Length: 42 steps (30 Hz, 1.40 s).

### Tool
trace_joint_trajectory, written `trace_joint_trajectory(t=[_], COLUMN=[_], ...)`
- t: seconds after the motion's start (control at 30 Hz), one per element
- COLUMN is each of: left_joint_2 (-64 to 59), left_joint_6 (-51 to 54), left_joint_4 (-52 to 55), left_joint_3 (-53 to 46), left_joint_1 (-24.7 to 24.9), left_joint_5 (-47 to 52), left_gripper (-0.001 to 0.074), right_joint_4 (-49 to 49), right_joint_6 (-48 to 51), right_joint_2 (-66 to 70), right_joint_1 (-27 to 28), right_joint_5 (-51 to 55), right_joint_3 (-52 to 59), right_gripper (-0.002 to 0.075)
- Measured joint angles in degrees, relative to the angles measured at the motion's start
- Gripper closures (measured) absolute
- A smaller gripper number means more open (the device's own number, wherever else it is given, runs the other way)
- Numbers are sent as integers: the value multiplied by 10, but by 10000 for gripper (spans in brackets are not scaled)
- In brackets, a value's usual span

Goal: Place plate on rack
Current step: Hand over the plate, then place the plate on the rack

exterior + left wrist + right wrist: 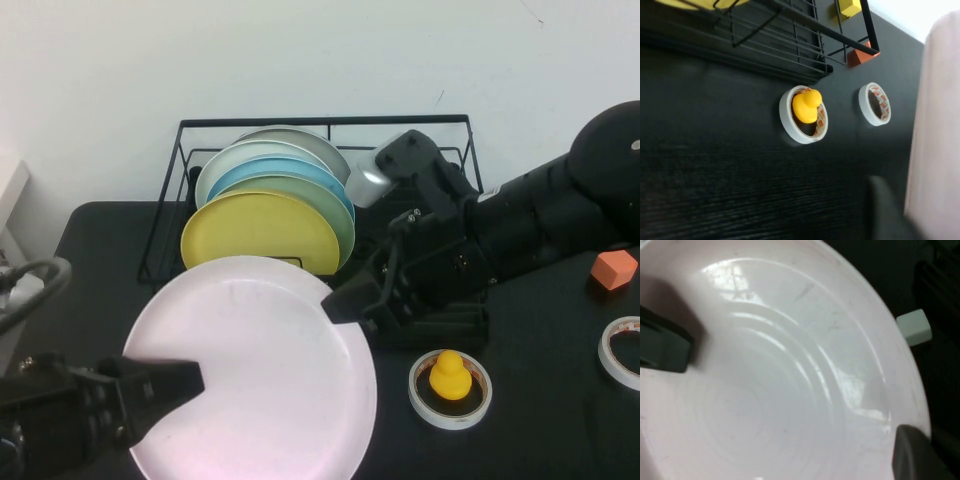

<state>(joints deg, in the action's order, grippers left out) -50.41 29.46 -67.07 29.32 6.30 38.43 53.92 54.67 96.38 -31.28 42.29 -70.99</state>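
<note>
Item one, the plate (265, 370): you have a large pale pink round plate at the near middle of the table (540, 400), just in front of the rack (320, 125), face up toward the high camera.

Left gripper (185, 385): it sits at the plate's near-left rim, one dark finger lying across the top of the rim; you see it closing on the plate there. The right wrist view shows that same finger (662, 342) on the pink surface.

Right gripper (345, 300): it meets the plate's far-right rim, in front of the rack. Its fingers are clamped.

The rack: black wire, at the back of the table against the white wall. It holds a row of upright plates: a yellow plate (262, 232) nearest you, then a pale green plate (330, 205), a blue plate (290, 168), and paler ones behind.

To the right of the pink plate you find a tape roll (450, 392) with a yellow rubber duck (450, 375) standing in its hole. Further right, a second tape roll (622, 352) lies at the table edge, and an orange block (613, 268) rests beyond it.
</note>
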Motion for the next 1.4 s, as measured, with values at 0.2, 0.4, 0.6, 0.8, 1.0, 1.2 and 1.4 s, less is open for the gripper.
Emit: trace_joint_trajectory(t=[0.2,0.4,0.6,0.8,1.0,1.2,1.4], left_joint_2=[0,0,0,0,0,-11,-81], left_joint_6=[88,198,304,441,691,978,1073], left_joint_4=[-5,-12,-28,-40,-169,-288,-302], left_joint_3=[0,0,-1,-1,3,51,107], left_joint_1=[0,0,0,0,0,0,0], left_joint_5=[-8,-11,-4,-6,-74,-167,-172], left_gripper=[620,620,620,620,620,620,620], right_joint_4=[15,14,30,33,0,-155,-260], right_joint_6=[26,71,65,29,-96,-119,-131], right_joint_2=[0,0,0,0,-21,-101,-195], right_joint_1=[0,5,4,25,93,103,103], right_joint_5=[4,32,57,168,263,282,282], right_joint_3=[0,-5,-41,-110,-228,-246,-176], right_gripper=[717,693,463,224,363,668,718])
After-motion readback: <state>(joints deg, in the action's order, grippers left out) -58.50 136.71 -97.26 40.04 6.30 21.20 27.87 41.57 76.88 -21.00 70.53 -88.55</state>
